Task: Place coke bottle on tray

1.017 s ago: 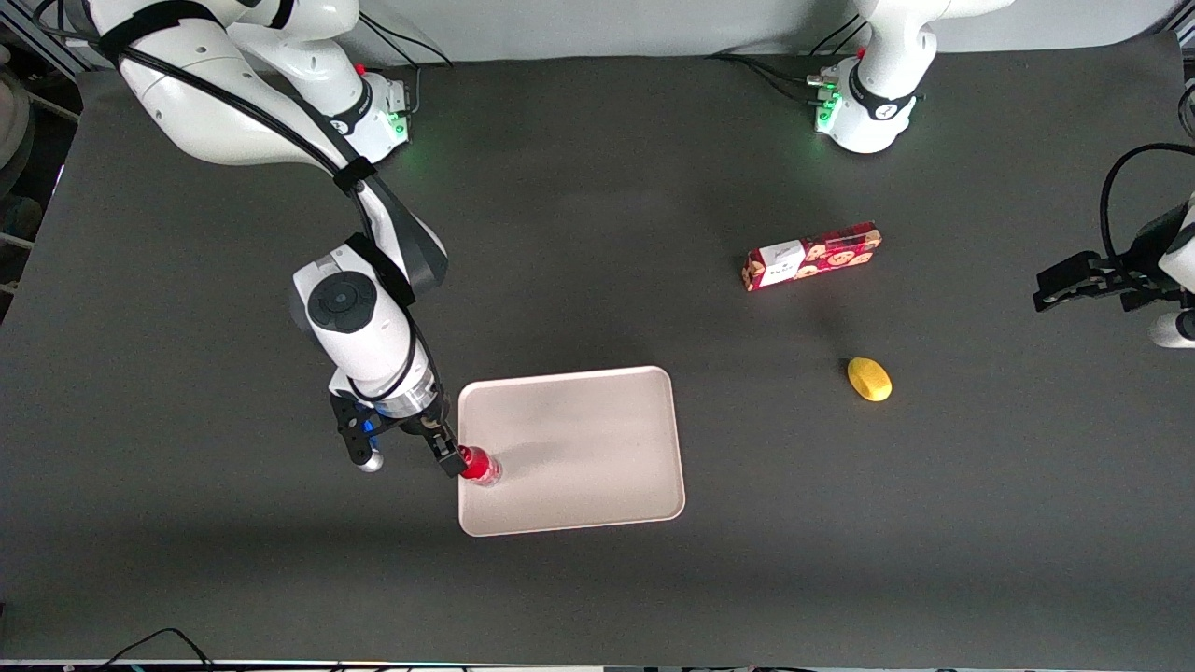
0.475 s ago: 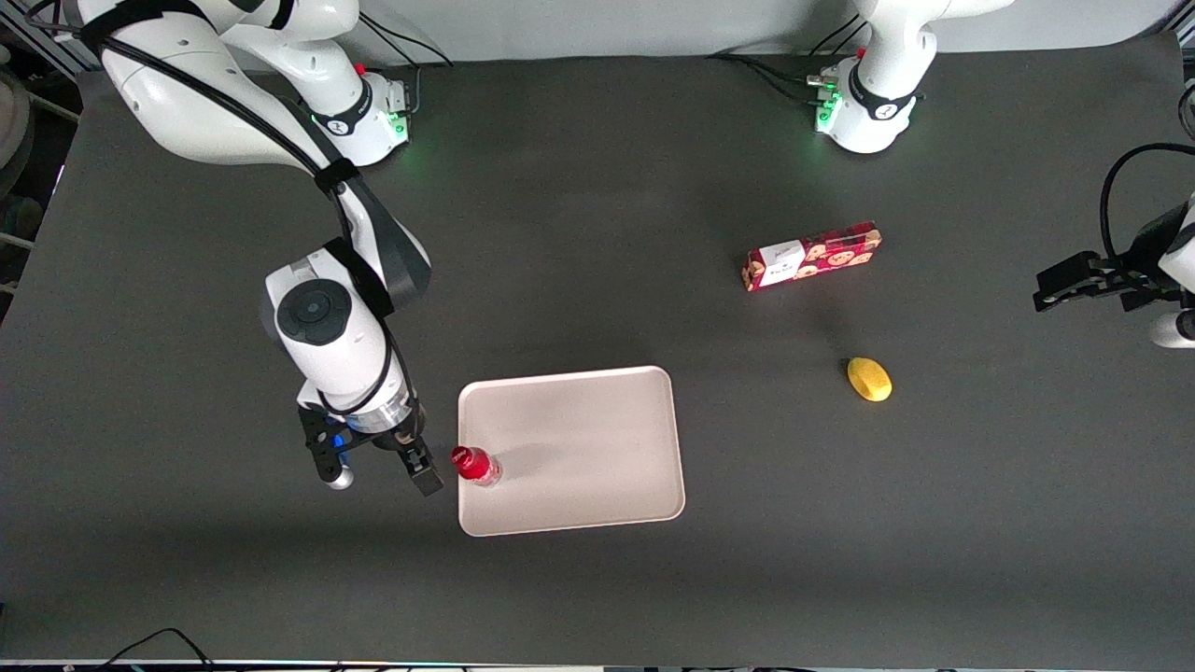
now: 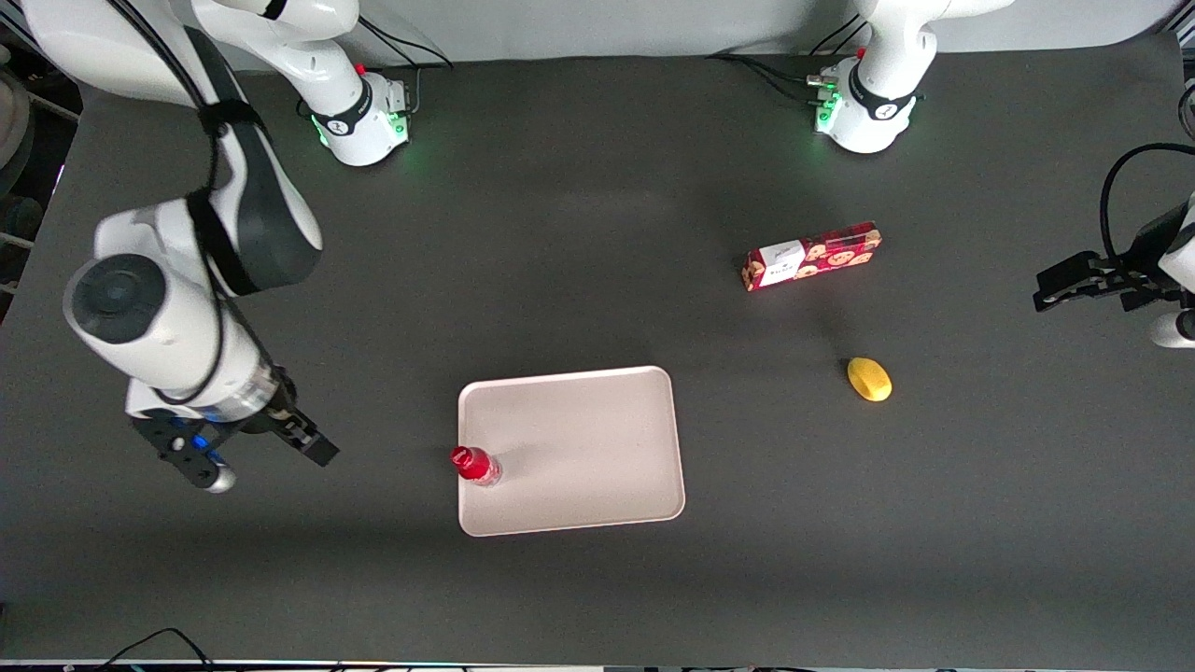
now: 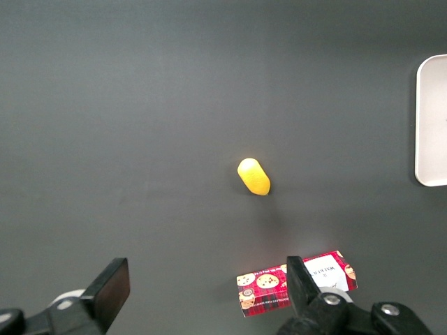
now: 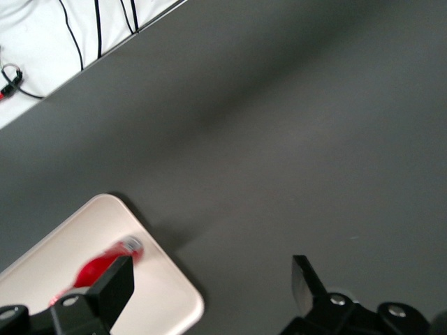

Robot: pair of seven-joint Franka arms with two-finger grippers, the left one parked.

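The coke bottle [image 3: 474,464], small and red with a red cap, stands upright on the pale pinkish tray [image 3: 579,448], just inside the tray's edge toward the working arm's end. My right gripper [image 3: 301,444] hangs over bare table well away from the tray, toward the working arm's end, open and holding nothing. In the right wrist view the bottle [image 5: 101,265] shows on the tray's corner [image 5: 157,296], partly covered by one dark finger [image 5: 112,287], and the gripper [image 5: 209,286] has grey table and the tray's corner between its wide-apart fingers.
A red patterned box [image 3: 810,255] lies toward the parked arm's end, farther from the front camera than the tray. A yellow oval object [image 3: 869,379] sits nearer than the box. Both show in the left wrist view, box [image 4: 293,283] and yellow object [image 4: 253,176].
The gripper has let go of the bottle's top and drawn away from the tray toward the working arm's end. The bottle stays standing on the tray.
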